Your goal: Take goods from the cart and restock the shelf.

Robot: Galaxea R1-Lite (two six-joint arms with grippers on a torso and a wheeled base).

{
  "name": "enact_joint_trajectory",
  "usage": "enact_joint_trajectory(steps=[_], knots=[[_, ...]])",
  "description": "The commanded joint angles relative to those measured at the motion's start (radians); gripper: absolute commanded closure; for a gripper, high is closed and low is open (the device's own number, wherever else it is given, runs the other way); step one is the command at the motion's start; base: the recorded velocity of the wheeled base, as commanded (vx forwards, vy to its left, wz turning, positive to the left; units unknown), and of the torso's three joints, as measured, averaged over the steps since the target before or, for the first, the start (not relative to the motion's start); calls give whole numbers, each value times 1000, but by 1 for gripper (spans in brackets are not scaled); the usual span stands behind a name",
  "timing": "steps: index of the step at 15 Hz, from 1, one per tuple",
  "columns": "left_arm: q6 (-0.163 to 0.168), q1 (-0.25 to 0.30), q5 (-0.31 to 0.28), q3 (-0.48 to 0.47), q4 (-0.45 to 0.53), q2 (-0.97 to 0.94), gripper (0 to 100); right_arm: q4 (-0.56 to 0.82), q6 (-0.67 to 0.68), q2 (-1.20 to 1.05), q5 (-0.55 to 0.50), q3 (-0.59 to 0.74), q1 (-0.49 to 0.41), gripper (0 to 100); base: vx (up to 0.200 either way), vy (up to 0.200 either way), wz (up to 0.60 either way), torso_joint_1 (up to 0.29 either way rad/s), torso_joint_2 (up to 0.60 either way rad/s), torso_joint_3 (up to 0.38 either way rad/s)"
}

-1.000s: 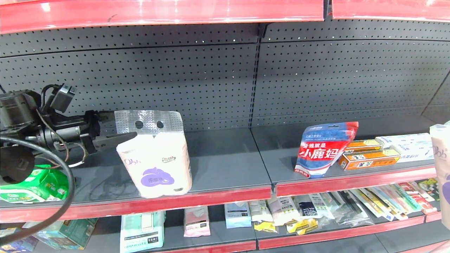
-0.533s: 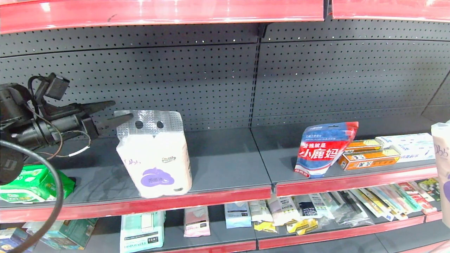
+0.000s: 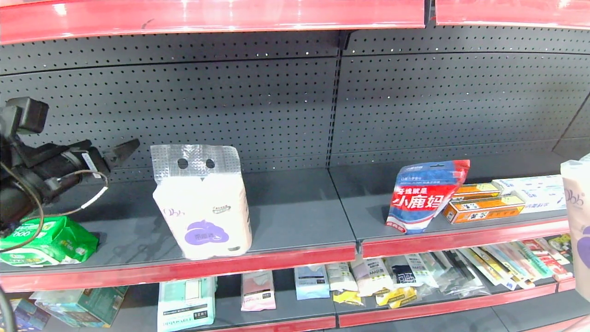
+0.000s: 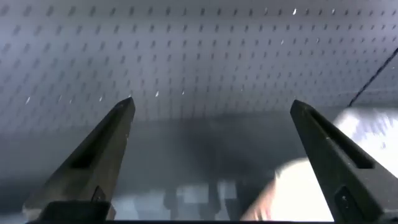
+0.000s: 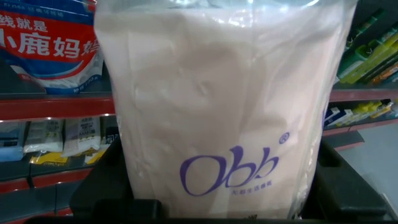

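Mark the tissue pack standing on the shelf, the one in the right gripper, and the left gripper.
standing tissue pack (image 3: 203,216), head view, middle of its front face.
held tissue pack (image 5: 230,124), right wrist view, middle of its front.
left gripper (image 4: 211,104), left wrist view, midway between its open fingertips.

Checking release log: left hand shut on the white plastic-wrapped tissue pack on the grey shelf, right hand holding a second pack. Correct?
No. The left hand is open, as the left wrist view shows, and apart from the white plastic-wrapped tissue pack on the grey metal shelf. The right hand holds a second white tissue pack.
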Motion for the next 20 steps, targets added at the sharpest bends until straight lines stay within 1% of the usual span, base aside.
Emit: enact_joint_trajectory(steps=[1,2,3,4,5,6,7,8,9,10,13,15,16,18,20], knots=[[-1,6,20,152,5,-176,0,0,4,-16,1,0,1,100,0,0,0,0,0,0],[-1,14,20,198,24,-245,0,3,6,-39,26,9,1,100,0,0,0,0,0,0],[1,14,19,241,68,-322,0,10,7,-71,56,26,1,100,0,0,0,0,0,0],[2,12,13,277,142,-422,0,10,7,-98,84,51,1,100,0,0,0,0,0,0],[2,12,10,293,234,-514,0,10,6,-120,111,60,1,100,0,0,0,0,0,0],[2,12,7,297,363,-621,0,10,6,-131,141,61,3,100,0,0,0,0,0,0],[2,8,-15,287,531,-753,0,10,4,-135,179,55,1,100,0,0,0,0,0,0],[7,6,-44,277,668,-861,0,10,1,-138,207,49,1,100,0,0,0,0,0,0],[13,-2,-70,264,814,-982,0,9,0,-137,228,47,1,100,0,0,0,0,0,0],[25,-25,-72,251,953,-1083,0,10,-2,-141,234,52,1,100,0,0,0,0,0,0],[67,-77,-72,237,1183,-1285,0,7,3,-154,236,57,1,100,0,0,0,0,0,0],[85,-100,-73,251,1254,-1371,0,9,3,-168,268,60,3,100,0,0,0,0,0,0],[86,-109,-72,273,1263,-1405,0,10,1,-184,292,64,4,100,0,0,0,0,0,0],[93,-109,-72,311,1266,-1463,0,10,0,-212,320,72,12,100,0,0,0,0,0,0],[123,-109,-62,340,1263,-1471,0,10,-2,-220,331,77,26,100,0,0,0,0,0,0]])
